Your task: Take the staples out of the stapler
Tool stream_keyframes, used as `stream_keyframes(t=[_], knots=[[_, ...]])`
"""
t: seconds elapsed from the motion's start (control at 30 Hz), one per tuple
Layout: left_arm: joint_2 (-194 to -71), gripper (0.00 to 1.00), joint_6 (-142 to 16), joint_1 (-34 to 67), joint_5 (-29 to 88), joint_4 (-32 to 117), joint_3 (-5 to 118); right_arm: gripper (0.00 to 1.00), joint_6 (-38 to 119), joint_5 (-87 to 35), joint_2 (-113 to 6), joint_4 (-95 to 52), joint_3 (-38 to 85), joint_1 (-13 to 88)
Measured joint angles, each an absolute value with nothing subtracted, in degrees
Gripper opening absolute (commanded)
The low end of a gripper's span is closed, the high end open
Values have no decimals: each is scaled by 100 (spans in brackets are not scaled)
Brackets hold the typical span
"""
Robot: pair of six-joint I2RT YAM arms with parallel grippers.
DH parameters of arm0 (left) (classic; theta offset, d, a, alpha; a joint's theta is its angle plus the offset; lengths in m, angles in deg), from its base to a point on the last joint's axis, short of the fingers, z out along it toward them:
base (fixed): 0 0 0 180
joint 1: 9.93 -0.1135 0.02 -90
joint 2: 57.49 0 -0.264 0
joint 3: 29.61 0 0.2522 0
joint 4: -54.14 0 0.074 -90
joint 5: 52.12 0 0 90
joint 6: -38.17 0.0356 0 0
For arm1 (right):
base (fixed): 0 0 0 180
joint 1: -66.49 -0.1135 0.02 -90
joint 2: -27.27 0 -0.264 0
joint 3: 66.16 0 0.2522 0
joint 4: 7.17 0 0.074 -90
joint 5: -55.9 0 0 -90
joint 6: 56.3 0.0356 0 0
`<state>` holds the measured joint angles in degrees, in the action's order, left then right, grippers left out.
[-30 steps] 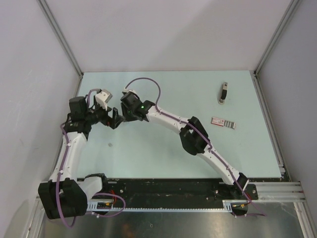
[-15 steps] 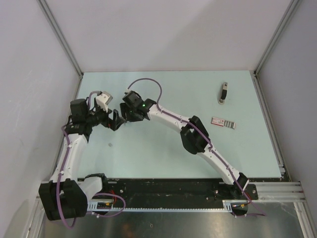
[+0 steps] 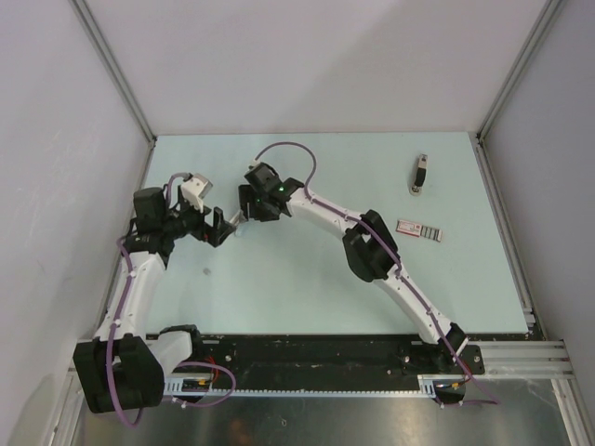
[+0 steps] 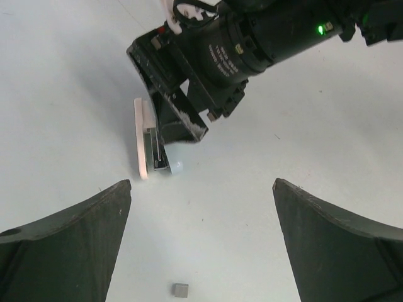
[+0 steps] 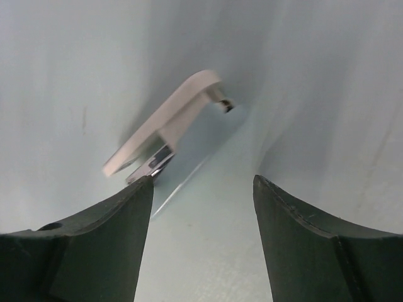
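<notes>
Though wrist cams miss them, top cam shows stapler (image 3: 409,226) away from staples (image 3: 431,234).

The pale blue desk (image 3: 307,297) carries the stapler (image 3: 409,226) left of centre, with the staples (image 3: 430,233) near the right edge. A dark-and-silver tool (image 3: 420,174) lies toward the far right corner. Left of centre rests a grey speck (image 4: 180,289).

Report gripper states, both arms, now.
Left gripper: open, holding nothing.
Right gripper: open, clamping nothing; the pale stapler sits by one fingertip.
</notes>
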<state>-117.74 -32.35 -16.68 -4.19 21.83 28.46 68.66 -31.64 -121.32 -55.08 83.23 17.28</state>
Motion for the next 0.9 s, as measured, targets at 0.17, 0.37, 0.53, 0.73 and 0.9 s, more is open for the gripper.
stream_keyframes(t=[0.17, 0.37, 0.53, 0.73, 0.9], knots=[[-11774, 99, -3235, -1668, -381, 2186, 2803, 70, 6947, -3166, -12132, -5318, 8234, 1892], [-11774, 99, -3233, -1668, -294, 2194, 2794, 69, 7052, -3162, -12143, -4759, 8236, 1862], [-11774, 99, -3228, -1668, -261, 2227, 2765, 68, 7080, -3103, -12333, -4435, 8271, 1748], [-11776, 99, -3230, -1672, -215, 2234, 2711, 68, 7137, -2954, -12473, -4186, 8295, 1602], [-11774, 99, -3233, -1672, -154, 2240, 2711, 69, 7163, -2845, -12480, -4035, 8231, 1468]])
